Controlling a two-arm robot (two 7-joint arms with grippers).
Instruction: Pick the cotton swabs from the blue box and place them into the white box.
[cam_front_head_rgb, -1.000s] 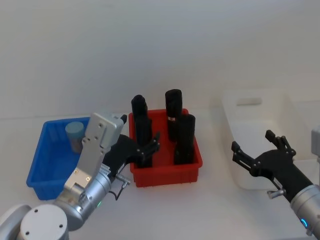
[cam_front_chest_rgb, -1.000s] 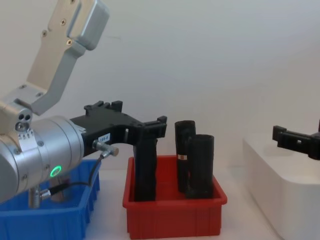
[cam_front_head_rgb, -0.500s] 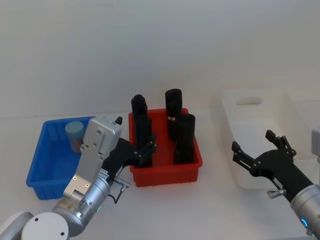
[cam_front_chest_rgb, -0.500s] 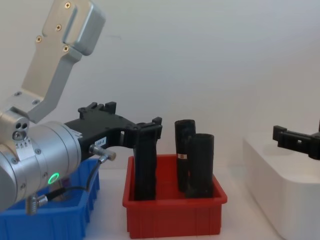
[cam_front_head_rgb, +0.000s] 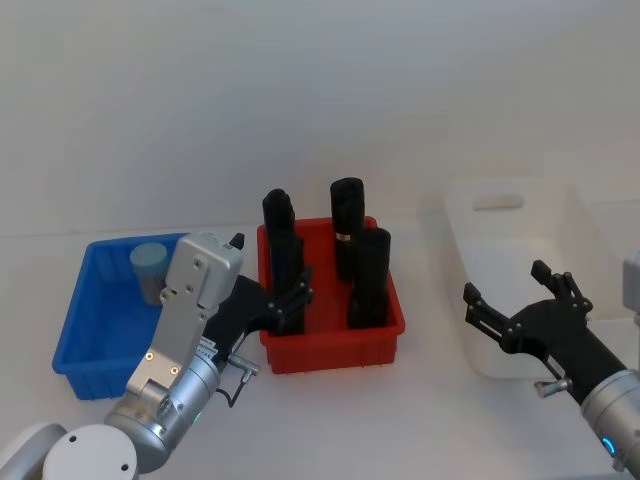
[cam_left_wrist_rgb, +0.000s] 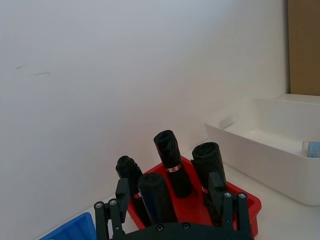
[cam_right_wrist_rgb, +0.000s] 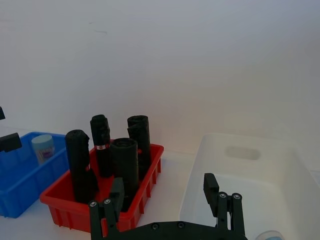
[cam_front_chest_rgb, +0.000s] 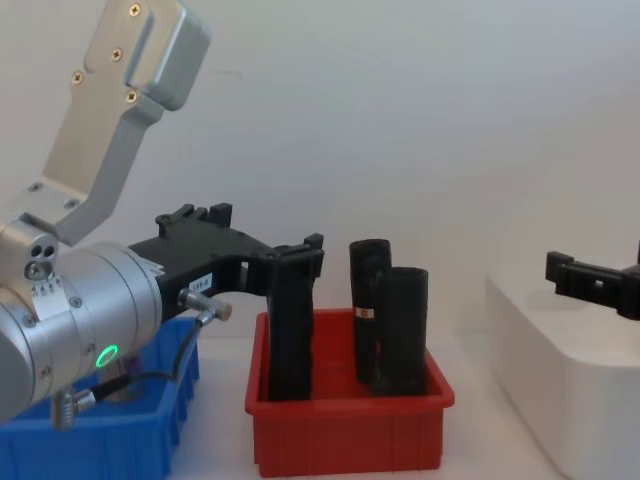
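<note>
Cotton swabs (cam_front_head_rgb: 150, 264) stand upright in the blue box (cam_front_head_rgb: 78, 318), left of my open, empty left gripper (cam_left_wrist_rgb: 169, 186), far from my open right gripper (cam_front_head_rgb: 505, 281).

Since a second ago, drew the black two-fingered left gripper (cam_front_head_rgb: 296, 298) back toward the body, fingertips now beside the left wall of the ribbed red plastic bin (cam_front_head_rgb: 330, 350). Brought the angular silver wrist housing (cam_front_head_rgb: 200, 275) back with it, by the right wall of the bright blue ribbed plastic box (cam_front_head_rgb: 75, 330). Hardly shifted in the last half second.
</note>
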